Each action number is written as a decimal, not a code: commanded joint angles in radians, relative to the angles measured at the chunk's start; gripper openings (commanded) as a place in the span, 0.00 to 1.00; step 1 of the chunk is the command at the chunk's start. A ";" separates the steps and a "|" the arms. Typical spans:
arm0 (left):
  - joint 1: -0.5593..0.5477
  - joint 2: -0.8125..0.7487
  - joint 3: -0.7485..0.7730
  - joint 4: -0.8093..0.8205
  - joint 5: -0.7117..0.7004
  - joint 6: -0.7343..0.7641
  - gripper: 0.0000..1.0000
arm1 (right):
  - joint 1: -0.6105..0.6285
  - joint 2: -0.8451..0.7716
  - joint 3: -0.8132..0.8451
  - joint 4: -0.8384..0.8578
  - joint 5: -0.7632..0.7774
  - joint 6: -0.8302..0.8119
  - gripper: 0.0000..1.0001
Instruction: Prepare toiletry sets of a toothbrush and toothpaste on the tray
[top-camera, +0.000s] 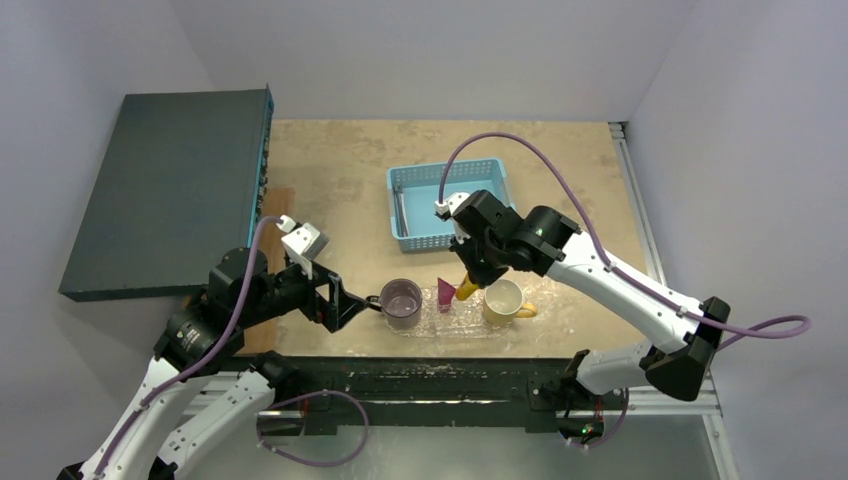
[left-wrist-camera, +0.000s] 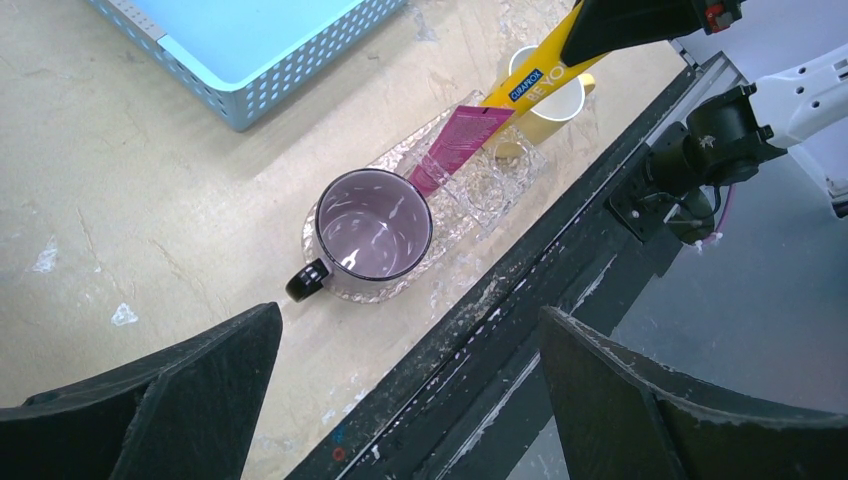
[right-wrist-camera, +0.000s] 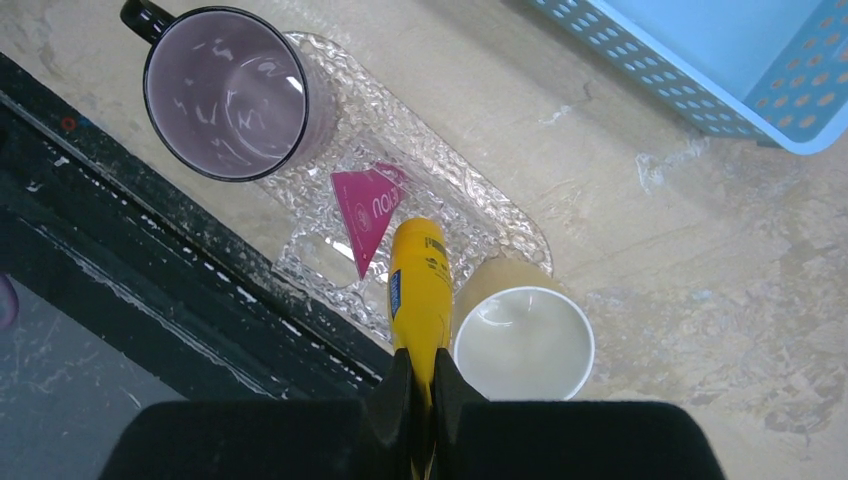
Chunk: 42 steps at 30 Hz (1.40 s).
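While the right gripper (right-wrist-camera: 418, 385) is pinching the yellow-orange tube (right-wrist-camera: 420, 290) by its flat end, the set on the tray (right-wrist-camera: 470, 215) is standing half made.

Yellow-orange tube: hanging cap-down over the middle of the tray, just beside the yellow mug (right-wrist-camera: 522, 345) at the right end, probably so it can go in or next to that mug; whether it is touching the tray I cannot tell.
Magenta-pink tube (right-wrist-camera: 365, 212): standing tilted on the tray between the mugs, nearer the purple mug (right-wrist-camera: 225, 95) at the left end, seemingly pairing with it.
Left gripper (left-wrist-camera: 410, 400): hovering left of the purple mug with fingers spread wide, gripping nothing.
Light-blue basket (top-camera: 395, 205): sitting on the far side of the tray; no toothbrush is showing on the tray.
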 joint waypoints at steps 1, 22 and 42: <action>0.004 -0.001 -0.005 0.006 -0.009 0.013 1.00 | 0.005 -0.002 -0.004 0.041 -0.011 -0.014 0.00; 0.003 0.001 -0.006 0.003 -0.007 0.013 1.00 | 0.005 0.034 -0.084 0.104 -0.009 -0.019 0.00; 0.004 0.000 -0.007 0.000 -0.007 0.013 1.00 | 0.005 0.089 -0.160 0.179 0.024 -0.007 0.00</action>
